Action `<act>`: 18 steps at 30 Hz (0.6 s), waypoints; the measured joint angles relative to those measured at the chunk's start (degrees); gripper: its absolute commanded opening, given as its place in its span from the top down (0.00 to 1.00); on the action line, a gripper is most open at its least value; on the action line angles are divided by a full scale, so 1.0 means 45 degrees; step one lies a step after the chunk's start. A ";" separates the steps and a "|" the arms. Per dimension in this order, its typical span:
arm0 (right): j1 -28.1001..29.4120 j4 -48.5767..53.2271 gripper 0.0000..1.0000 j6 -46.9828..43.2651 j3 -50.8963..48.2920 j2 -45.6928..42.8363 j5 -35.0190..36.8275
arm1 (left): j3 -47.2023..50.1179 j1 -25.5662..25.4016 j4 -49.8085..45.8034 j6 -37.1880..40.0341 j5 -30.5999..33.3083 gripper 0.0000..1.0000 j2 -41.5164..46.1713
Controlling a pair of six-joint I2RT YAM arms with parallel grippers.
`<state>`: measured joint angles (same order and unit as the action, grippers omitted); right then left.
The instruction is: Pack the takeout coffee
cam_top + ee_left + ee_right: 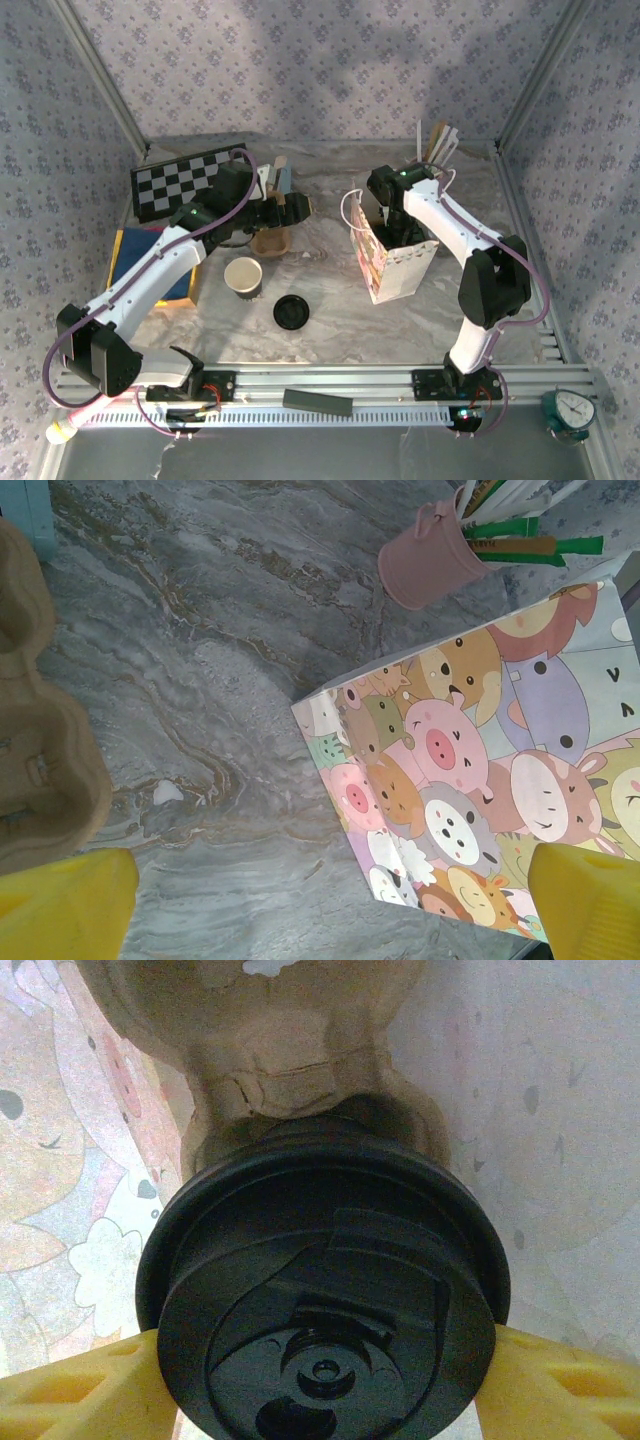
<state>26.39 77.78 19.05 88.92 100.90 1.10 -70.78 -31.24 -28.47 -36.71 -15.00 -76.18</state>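
I see right claw (322, 1388) clamped on the takeout coffee (325, 1290) at its lid, both inside the cartoon bag (398, 268) (pulp tray (290, 1050) just beyond the cup). Left claw (325, 905) spread wide, holding nothing, above bench (200, 630).

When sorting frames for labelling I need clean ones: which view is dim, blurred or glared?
Top external: evenly lit, sharp, soft shadows on the table. Left wrist: bright, bag crisp, near yellow fingers soft. Right wrist: dimmest, warm-tinted inside the bag; coffee very close but readable, faint sheen on its lid; no hard glare anywhere.
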 measured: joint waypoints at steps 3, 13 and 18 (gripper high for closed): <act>0.0000 0.0005 0.27 0.0000 0.0000 0.0000 0.0010 | 0.0000 0.0000 0.0000 0.0000 0.0000 0.00 0.0000; 0.0034 0.0049 0.27 0.0058 0.0015 -0.0005 0.0044 | 0.0000 0.0000 0.0005 0.0000 0.0000 0.00 0.0000; 0.0034 0.0053 0.27 0.0185 0.0015 -0.0049 0.0097 | 0.0000 0.0000 0.0000 0.0000 0.0000 0.00 0.0000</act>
<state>26.55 78.02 19.88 88.99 100.68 1.54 -70.78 -31.24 -28.47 -36.71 -15.00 -76.18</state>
